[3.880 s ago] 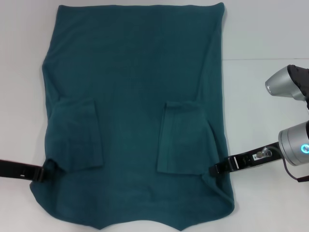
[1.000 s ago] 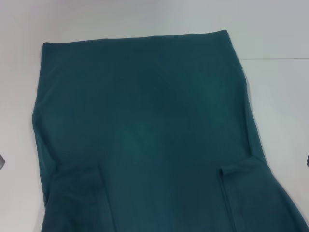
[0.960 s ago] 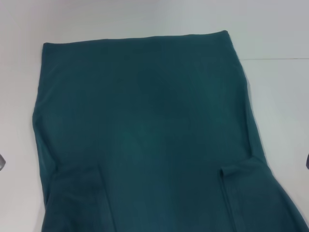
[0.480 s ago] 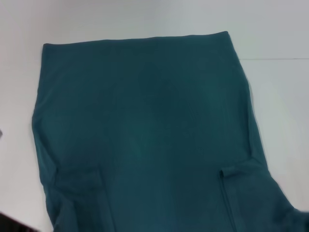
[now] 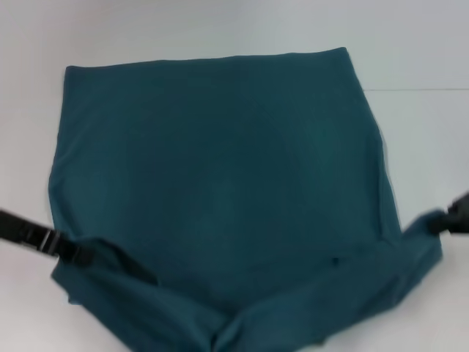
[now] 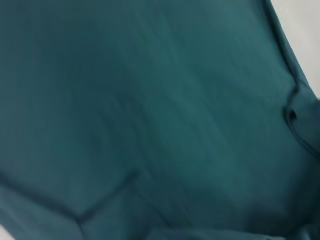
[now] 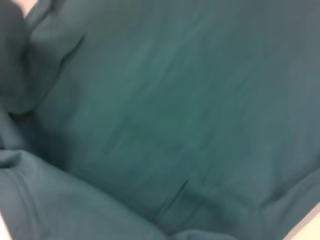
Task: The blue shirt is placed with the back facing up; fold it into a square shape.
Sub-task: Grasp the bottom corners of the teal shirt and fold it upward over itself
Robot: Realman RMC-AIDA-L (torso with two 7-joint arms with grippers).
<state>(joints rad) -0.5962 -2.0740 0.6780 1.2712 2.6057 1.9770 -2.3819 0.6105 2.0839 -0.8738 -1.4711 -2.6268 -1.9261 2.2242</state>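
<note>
While the blue shirt (image 5: 220,183) lies spread over the white counter (image 5: 425,44), its near edge is lifted and doubled over into a thick rolled band that runs from about 8 o'clock through 6 o'clock to about 4 o'clock in the head view. At the 8 o'clock corner the left gripper (image 5: 77,253) reaches in from the counter's left side, its jaws closed on the bunched cloth of that corner. At the 3 to 4 o'clock corner the right gripper (image 5: 443,222) comes in from the right edge of the view, its jaws clamped on the shirt's other near corner, where the cloth is pulled up into a point. The far hem lies flat and straight toward 12 o'clock. Both wrist views are filled with teal cloth: the left wrist view shows the shirt (image 6: 150,100) with a seam line crossing it, and the right wrist view shows the shirt (image 7: 190,100) with soft folds.
</note>
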